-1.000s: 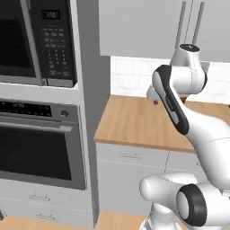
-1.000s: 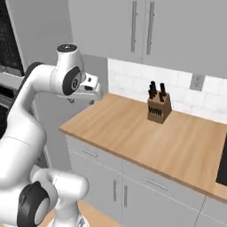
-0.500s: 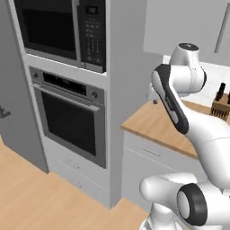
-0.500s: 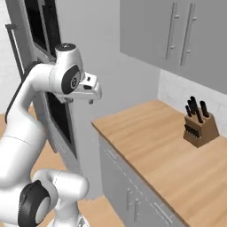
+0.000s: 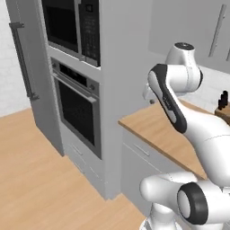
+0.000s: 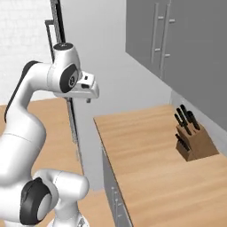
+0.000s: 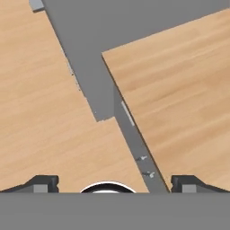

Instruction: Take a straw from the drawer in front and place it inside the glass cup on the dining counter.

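Right base view has swung with the base: knife block [image 6: 193,137] now right of the wide, empty pincer [image 6: 88,88]; drawer search continues.

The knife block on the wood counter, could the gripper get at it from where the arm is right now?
Probably yes. The gripper hangs open over the floor, just off the edge of the wood counter, and the bare top between it and the knife block holds nothing in the way. The arm would need to stretch toward the counter's far side.

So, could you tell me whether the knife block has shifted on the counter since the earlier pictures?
Cannot tell of any shift: the whole view has swung with the base, and the knife block stands near the wall on the counter as before.
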Motion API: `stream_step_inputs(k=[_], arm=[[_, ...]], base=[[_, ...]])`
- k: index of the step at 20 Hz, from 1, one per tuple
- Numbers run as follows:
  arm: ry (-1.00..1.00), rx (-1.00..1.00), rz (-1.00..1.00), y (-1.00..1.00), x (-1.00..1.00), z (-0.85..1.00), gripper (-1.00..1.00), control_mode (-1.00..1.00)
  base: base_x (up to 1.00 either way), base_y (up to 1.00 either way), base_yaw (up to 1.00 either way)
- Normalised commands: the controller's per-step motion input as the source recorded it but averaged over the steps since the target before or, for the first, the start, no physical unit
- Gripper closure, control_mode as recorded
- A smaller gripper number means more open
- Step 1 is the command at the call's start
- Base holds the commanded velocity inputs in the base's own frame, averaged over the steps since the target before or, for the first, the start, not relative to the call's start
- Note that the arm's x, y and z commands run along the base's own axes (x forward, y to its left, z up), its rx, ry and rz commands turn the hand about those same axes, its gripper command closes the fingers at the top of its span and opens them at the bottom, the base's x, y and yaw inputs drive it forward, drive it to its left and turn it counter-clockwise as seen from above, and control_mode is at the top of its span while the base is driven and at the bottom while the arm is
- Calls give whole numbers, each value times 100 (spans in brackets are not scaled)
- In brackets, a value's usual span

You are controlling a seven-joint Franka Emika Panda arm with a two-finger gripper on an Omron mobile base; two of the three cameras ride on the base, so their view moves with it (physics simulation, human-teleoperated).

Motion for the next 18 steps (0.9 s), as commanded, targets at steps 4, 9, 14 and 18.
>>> stream_step_inputs(k=[4, 9, 14, 18], arm=[[0, 0, 0, 0, 0, 0, -100, 100], [0, 0, 4, -18, 0, -4, -100, -100], [0, -6, 4, 3, 3, -20, -100, -100], [0, -24, 0, 56, 11, -38, -100, -100]], base=[[-50, -68, 26], [-9, -41, 9], [0, 0, 0], [0, 0, 0]])
